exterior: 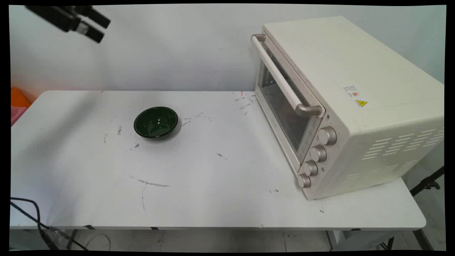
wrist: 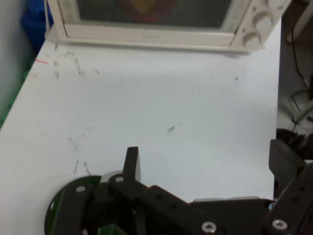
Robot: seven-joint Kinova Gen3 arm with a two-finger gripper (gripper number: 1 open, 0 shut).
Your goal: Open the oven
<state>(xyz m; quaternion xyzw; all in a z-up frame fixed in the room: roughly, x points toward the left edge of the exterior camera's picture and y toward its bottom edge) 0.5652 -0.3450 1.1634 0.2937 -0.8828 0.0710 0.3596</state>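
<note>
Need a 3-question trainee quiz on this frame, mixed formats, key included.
1. True or false: the cream toaster oven with four knobs stands with its glass door shut.
2. Multiple choice: the dark green round bowl is A) inside the oven, B) on the white table, left of the oven, C) held in the gripper.
3. Fill in: in the main view the black two-finger gripper is raised at the picture's top ____ corner.

Key: 1 true; 2 B; 3 left. The gripper's fingers stand apart in the hand view, holding nothing, and the bowl shows below its linkage.
</note>
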